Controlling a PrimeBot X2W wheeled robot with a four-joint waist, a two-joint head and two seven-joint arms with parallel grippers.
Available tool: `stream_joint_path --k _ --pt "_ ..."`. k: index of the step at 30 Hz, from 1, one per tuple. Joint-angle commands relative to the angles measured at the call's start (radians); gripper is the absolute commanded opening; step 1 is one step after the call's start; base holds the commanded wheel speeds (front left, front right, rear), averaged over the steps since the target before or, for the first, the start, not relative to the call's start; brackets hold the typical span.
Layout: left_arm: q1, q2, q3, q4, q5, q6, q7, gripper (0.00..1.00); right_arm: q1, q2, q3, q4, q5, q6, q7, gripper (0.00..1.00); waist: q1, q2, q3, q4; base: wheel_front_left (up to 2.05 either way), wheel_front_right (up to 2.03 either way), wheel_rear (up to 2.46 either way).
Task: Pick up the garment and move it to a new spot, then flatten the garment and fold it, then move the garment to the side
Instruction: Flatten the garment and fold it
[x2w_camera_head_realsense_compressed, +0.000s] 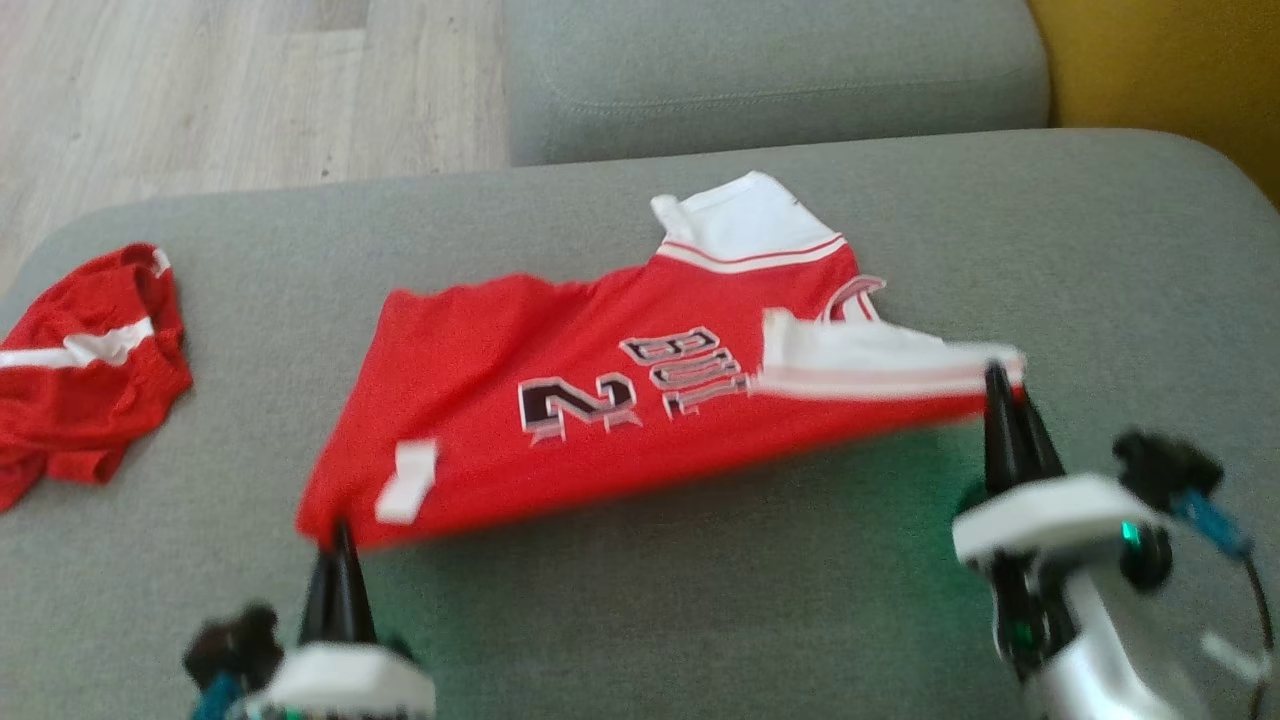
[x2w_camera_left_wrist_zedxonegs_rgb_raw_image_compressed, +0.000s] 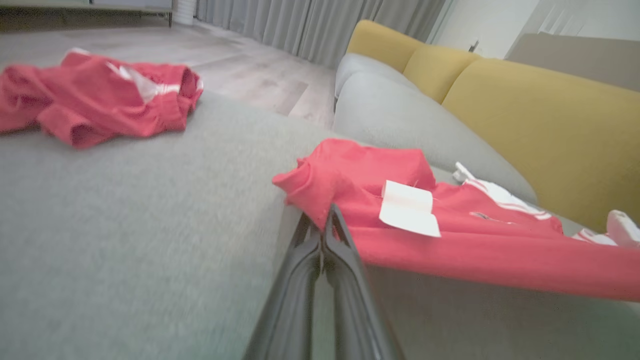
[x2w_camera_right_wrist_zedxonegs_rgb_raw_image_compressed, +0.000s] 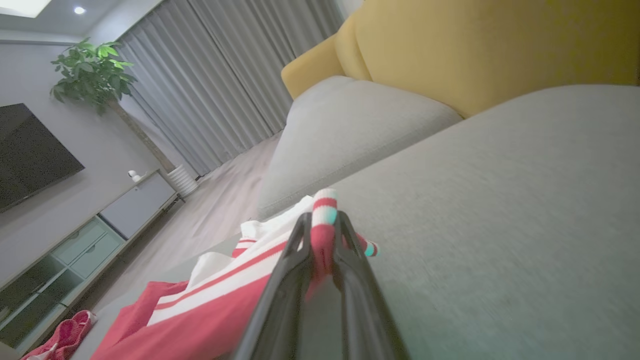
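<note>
Garment (x2w_camera_head_realsense_compressed: 600, 400): red jersey with white striped trim, dark lettering and a numeral 2 on the upper side. It is spread across the middle of the grey seat cushion (x2w_camera_head_realsense_compressed: 700, 620). The far part lies on the cushion; the near edge is raised and stretched between the two grippers, with shadow beneath it.

Left gripper (x2w_camera_head_realsense_compressed: 342, 535): fingers pressed together on the garment's near left corner, red fabric clamped at the tips; the left wrist view confirms the pinch.

Right gripper (x2w_camera_head_realsense_compressed: 997, 382): fingers closed on the near right corner, where the white and red striped trim pokes up between the tips in the right wrist view.

White tag (x2w_camera_head_realsense_compressed: 407, 482): rectangular label lying on the red fabric, near the left gripper's corner.

Second red cloth (x2w_camera_head_realsense_compressed: 85, 370): crumpled, with a white stripe, at the cushion's left edge, well apart from the garment.

Second grey cushion (x2w_camera_head_realsense_compressed: 770, 80): beyond the first.

Yellow backrest (x2w_camera_head_realsense_compressed: 1160, 70): upper right.

Wooden floor (x2w_camera_head_realsense_compressed: 200, 90): pale planks, upper left.
</note>
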Motion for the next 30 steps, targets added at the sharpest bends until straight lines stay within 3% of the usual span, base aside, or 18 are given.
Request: stream_joint_path --k 1,5,6,7,8,9,15,21,30 --pt "0.020 0.014 0.013 -0.026 -0.028 0.021 -0.005 0.00 0.043 -0.019 -0.010 -0.049 0.008 0.003 0.003 0.00 0.0002 -0.0001 -0.010 -0.010 0.00 0.00 0.00" --pt "0.065 0.014 -0.022 -0.012 -0.053 0.037 -0.005 0.00 0.120 -0.021 -0.034 -0.068 0.009 0.003 0.018 0.00 0.0002 -0.0001 0.000 -0.016 0.00 0.00 0.00" --pt "0.073 0.014 -0.030 -0.005 -0.062 0.042 -0.005 0.43 0.142 -0.021 -0.038 -0.071 0.007 0.003 0.024 0.00 0.0002 -0.0001 0.004 -0.016 0.00 0.00 0.00" --pt "0.079 0.014 -0.034 0.002 -0.067 0.048 -0.005 0.91 0.162 -0.020 -0.041 -0.074 0.010 0.003 0.032 0.29 0.0002 -0.0001 0.008 -0.016 0.00 0.00 0.00" --pt "0.081 0.014 -0.035 0.007 -0.071 0.053 -0.005 1.00 0.178 -0.018 -0.040 -0.075 0.015 0.003 0.043 0.68 0.0002 -0.0001 0.012 -0.016 0.00 0.00 0.00" --pt "0.080 0.014 -0.033 0.009 -0.079 0.054 -0.005 1.00 0.187 -0.016 -0.038 -0.080 0.017 0.003 0.046 1.00 0.0002 -0.0001 0.020 -0.017 0.00 0.00 0.00" --pt "0.022 0.014 0.025 0.000 0.020 0.063 -0.005 1.00 0.163 -0.011 -0.029 -0.113 -0.032 0.003 0.033 1.00 0.0002 -0.0001 0.076 -0.015 0.00 0.00 0.00" --pt "-0.142 0.041 0.062 0.061 0.103 -0.001 -0.005 1.00 0.071 -0.007 -0.010 -0.132 -0.084 0.003 0.032 1.00 0.0002 -0.0001 0.158 0.001 0.00 0.00 0.00" --pt "-0.487 0.083 0.049 0.292 0.123 -0.061 -0.005 1.00 -0.070 -0.004 0.062 -0.139 -0.101 0.003 0.043 1.00 0.0002 -0.0001 0.293 -0.002 0.00 0.00 0.00"
